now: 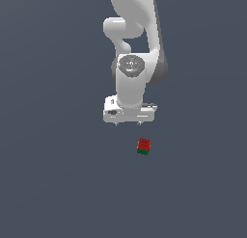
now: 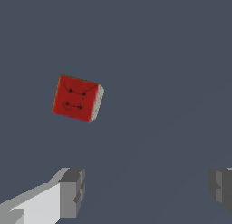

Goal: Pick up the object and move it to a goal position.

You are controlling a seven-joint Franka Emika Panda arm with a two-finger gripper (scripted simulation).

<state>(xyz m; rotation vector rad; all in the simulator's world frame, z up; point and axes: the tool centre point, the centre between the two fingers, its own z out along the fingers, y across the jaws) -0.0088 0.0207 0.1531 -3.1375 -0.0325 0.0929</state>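
Note:
The object is a tiny cube [image 1: 143, 146] with a red, dark-dotted top and a green side, lying on the flat grey surface. In the wrist view the cube [image 2: 76, 98] shows its red top and a pale side. My gripper [image 1: 128, 123] hangs above the surface, a little toward the exterior view's left of the cube and apart from it. Its fingers [image 2: 70, 191] stand wide apart with nothing between them, so the gripper [image 2: 147, 189] is open.
The white arm [image 1: 132, 49] rises behind the gripper. A plain dark grey surface [image 1: 58, 174] spreads all around.

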